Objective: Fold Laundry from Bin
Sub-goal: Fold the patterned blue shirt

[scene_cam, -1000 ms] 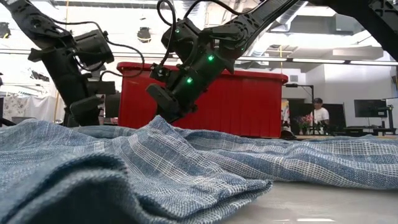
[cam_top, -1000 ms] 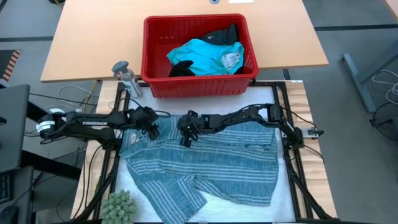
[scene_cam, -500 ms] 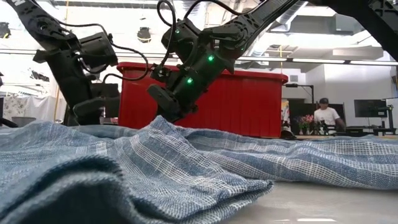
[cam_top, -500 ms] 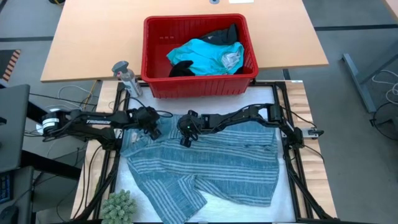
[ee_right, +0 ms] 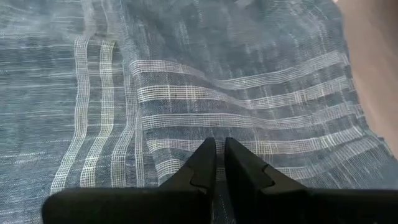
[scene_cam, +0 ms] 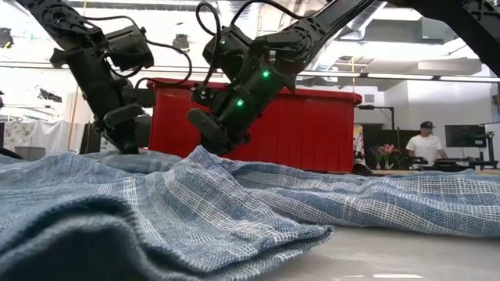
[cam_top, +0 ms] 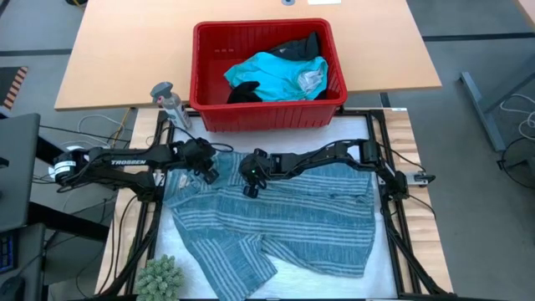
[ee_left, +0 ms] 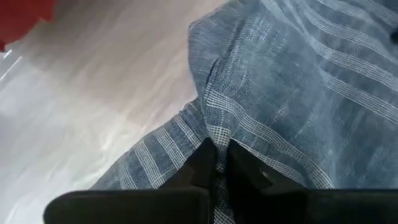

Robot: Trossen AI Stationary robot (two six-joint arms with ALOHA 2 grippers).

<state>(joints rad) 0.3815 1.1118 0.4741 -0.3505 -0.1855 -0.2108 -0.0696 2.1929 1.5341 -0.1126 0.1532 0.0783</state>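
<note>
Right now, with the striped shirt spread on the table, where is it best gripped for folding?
Judging by its pose, along the far edge beside the bin, from above: the striped shirt lies flat, and the left gripper and right gripper already pinch raised folds there.

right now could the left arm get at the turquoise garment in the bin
Probably not yet: the left claw is shut on the striped garment on the table, and the turquoise garment lies behind the bin wall; it would need to release and lift over.
</note>
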